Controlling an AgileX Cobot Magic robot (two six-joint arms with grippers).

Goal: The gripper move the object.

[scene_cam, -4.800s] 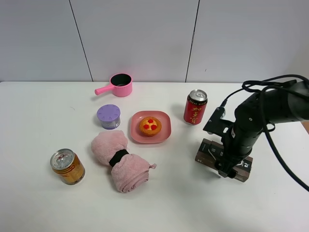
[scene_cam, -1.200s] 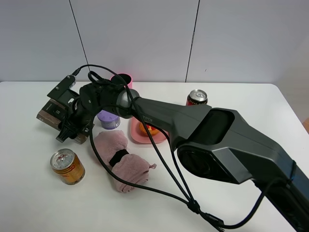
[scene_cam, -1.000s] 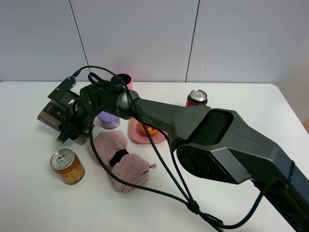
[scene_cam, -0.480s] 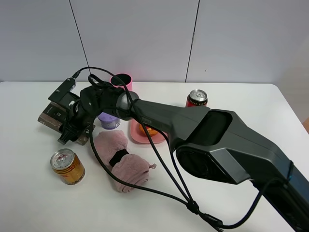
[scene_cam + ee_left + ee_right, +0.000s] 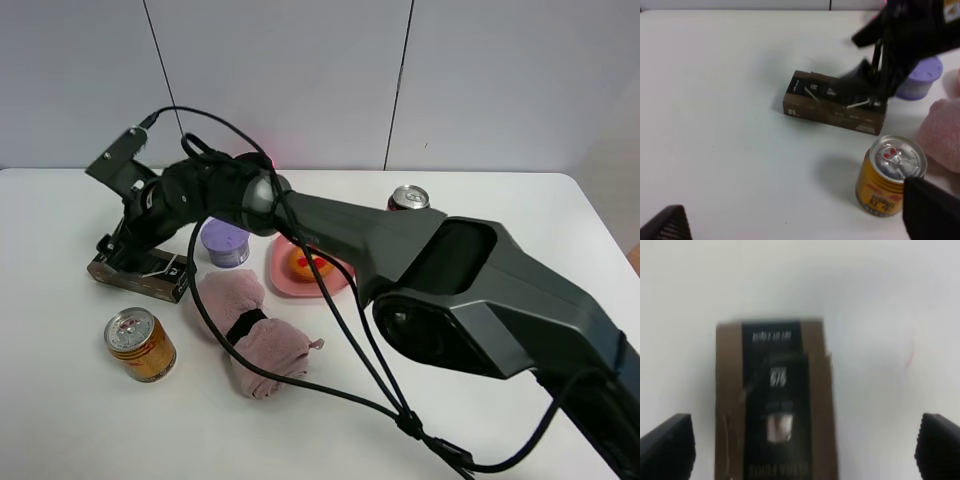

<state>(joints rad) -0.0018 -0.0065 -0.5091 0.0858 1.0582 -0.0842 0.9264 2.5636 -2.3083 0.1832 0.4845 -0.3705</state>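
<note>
Your white table (image 5: 60, 400) carries everything. The right arm (image 5: 330, 225) reaches across the middle to its far left side, probably because that is where the carton is meant to end up. The pink towel (image 5: 250, 335) lies just beside that spot, so there is little room to spare. The brown carton (image 5: 140, 278) lies flat on the table between the towel and the table's left edge, with the gold can (image 5: 140, 345) near its front. The right gripper (image 5: 118, 245) hangs right above the carton with its fingers (image 5: 667, 445) spread wider than the carton and clamping nothing, so I judge the placing done. Your left gripper (image 5: 800, 217) waits nearby, fingers apart and empty, and takes no part.
</note>
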